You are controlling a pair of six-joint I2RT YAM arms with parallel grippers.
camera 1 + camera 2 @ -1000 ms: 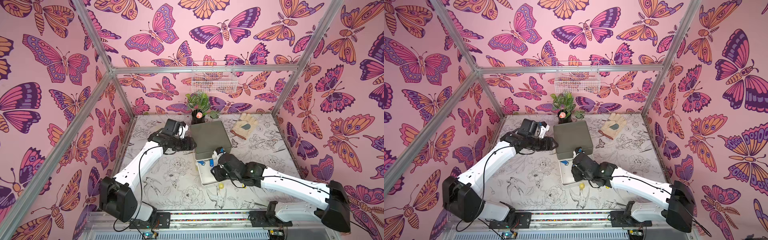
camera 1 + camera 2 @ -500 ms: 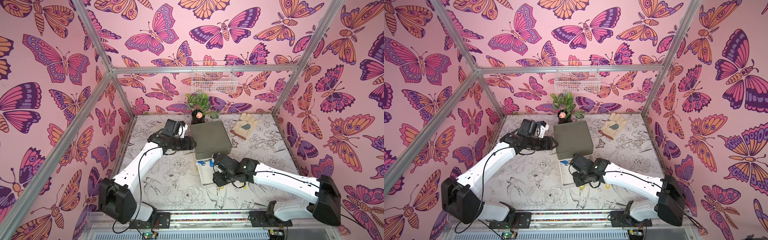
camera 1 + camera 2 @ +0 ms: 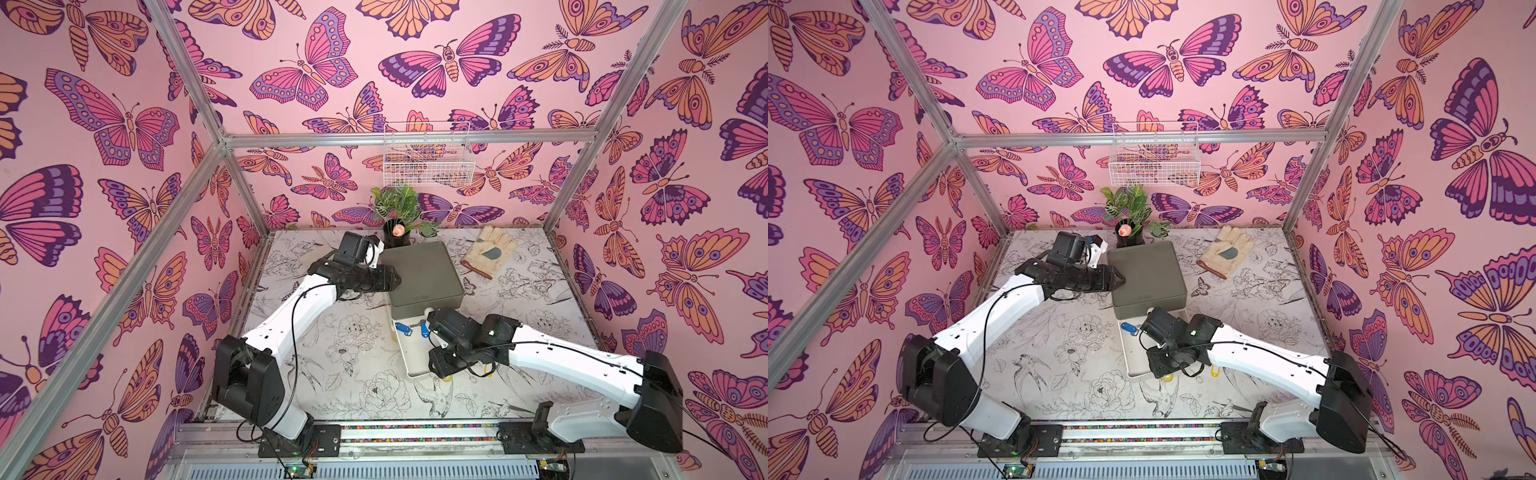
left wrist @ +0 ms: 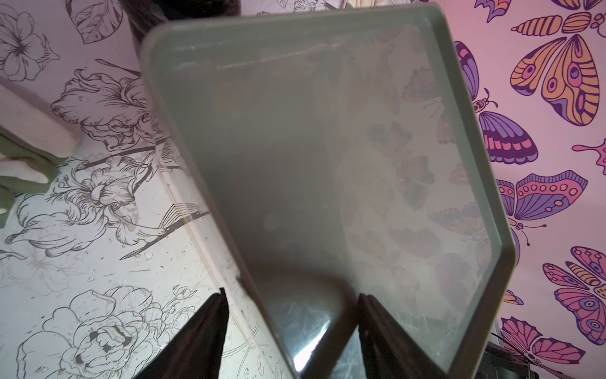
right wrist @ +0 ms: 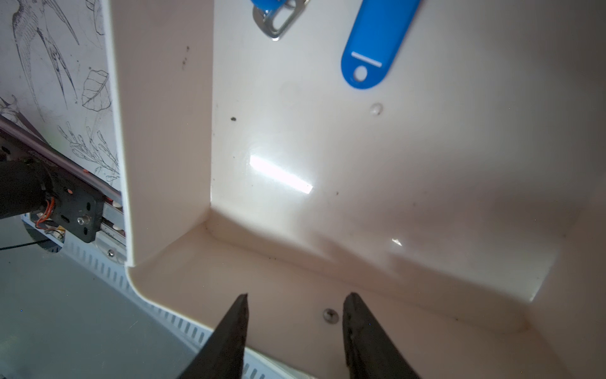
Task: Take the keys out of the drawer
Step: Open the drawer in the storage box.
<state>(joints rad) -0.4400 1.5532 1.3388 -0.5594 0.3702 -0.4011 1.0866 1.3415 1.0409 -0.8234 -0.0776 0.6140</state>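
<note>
A white drawer (image 3: 409, 361) stands pulled out of a grey-green box (image 3: 422, 274). Two keys with blue tags (image 3: 403, 329) (image 5: 377, 42) lie at its back end near the box. A yellow-tagged key (image 3: 1214, 371) lies on the table beside the drawer's front. My right gripper (image 5: 295, 297) (image 3: 436, 365) hangs open over the drawer's front wall with nothing between its fingers. My left gripper (image 4: 292, 297) (image 3: 397, 280) is open and straddles the box's left edge, one finger over the table and one over the lid.
A pale work glove (image 3: 490, 251) lies at the back right. A potted plant (image 3: 397, 212) stands behind the box, under a wire basket (image 3: 428, 160) on the back wall. Butterfly-patterned walls close in three sides.
My right wrist is still over the open drawer. The left arm has moved a little further in toward the box.
</note>
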